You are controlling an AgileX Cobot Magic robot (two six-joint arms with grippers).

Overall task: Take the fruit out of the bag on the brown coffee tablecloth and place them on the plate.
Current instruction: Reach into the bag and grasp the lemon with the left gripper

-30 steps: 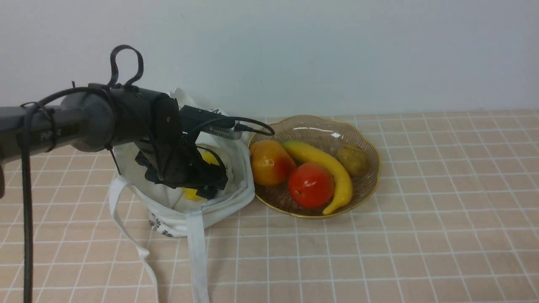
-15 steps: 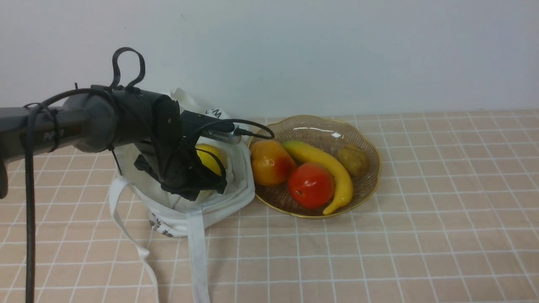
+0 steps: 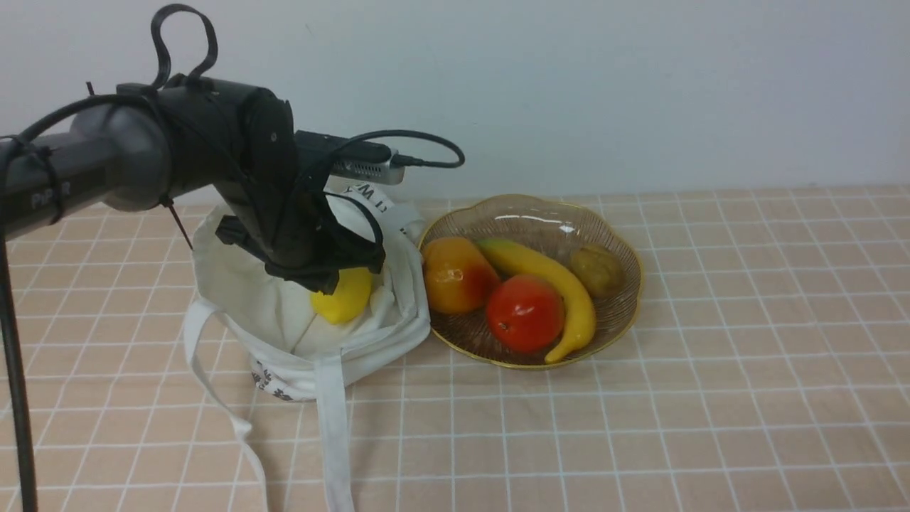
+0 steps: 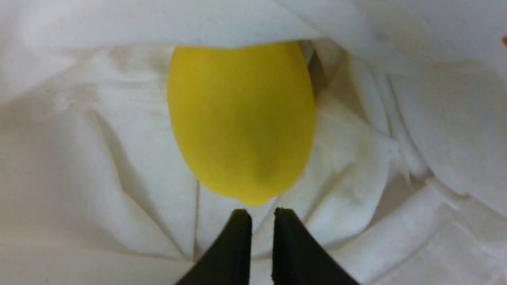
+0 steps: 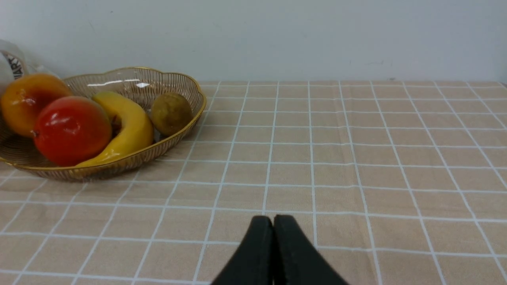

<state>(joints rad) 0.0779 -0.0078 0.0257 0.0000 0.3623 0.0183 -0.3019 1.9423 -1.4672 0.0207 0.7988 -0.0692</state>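
Since a second ago the left arm has lifted up a little inside the soft white canvas tote bag (image 3: 263, 313). The left gripper (image 4: 262, 213) comes up empty, jaws nearly together with a thin slit, pinching nothing. The bright-yellow oval lemon (image 3: 346, 299) sits in the bag's mouth, just past the tips. To the right, the ribbed amber glass plate (image 3: 540, 213) on the peach-brown checked tablecloth (image 3: 711, 391) already holds four fruits, so I'd say only the lemon's left. Far right, the right gripper (image 5: 273, 218) hangs with jaws pressed together.
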